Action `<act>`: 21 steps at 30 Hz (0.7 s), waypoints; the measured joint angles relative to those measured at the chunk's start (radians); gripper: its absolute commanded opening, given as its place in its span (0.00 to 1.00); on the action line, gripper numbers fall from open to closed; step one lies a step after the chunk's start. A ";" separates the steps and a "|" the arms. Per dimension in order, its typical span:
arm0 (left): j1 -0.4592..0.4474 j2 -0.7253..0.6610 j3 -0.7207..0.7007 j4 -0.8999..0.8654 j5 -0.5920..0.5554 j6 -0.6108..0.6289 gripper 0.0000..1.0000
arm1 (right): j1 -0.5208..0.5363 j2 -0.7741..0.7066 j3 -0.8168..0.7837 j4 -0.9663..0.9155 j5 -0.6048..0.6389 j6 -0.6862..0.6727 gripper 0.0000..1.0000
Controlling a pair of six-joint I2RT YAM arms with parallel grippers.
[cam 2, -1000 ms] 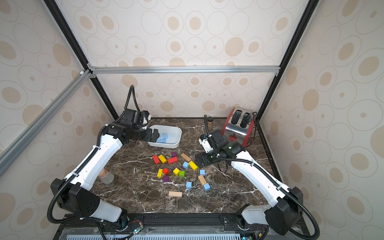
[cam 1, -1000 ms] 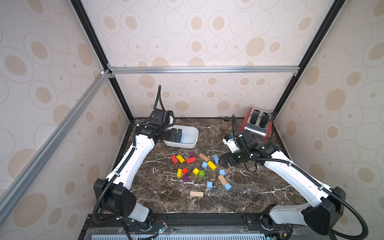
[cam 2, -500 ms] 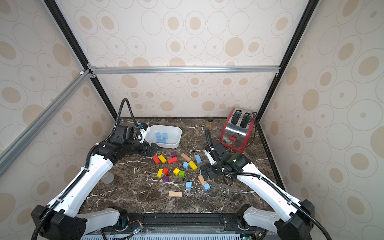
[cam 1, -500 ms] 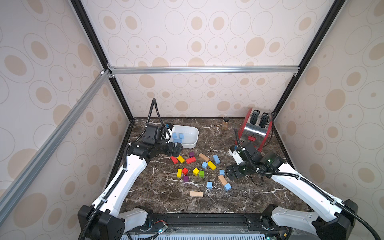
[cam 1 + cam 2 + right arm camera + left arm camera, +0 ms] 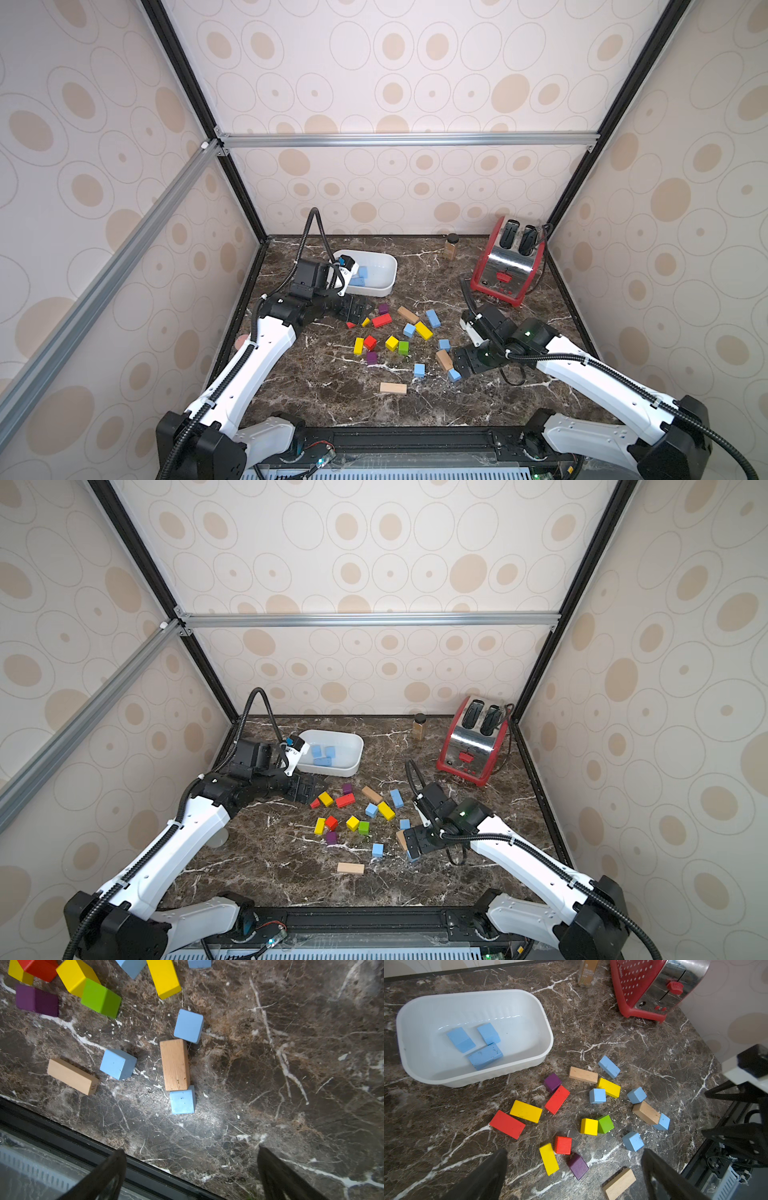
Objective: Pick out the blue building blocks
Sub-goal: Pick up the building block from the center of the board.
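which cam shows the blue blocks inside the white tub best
The left wrist view: all three blue blocks lie large and unblocked in the white tub. Both top views show them tiny and distant; the right wrist view misses the tub entirely.

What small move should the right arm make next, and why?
Probably lower the open right fingers around the blue cube that touches the end of the tan block. The fingers hold nothing, that cube lies just ahead of them, and three blue blocks lie in the white bin.
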 measured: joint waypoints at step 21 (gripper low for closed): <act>-0.161 -0.018 -0.226 0.201 -0.030 0.009 0.99 | 0.018 0.072 -0.103 0.118 -0.016 0.049 0.98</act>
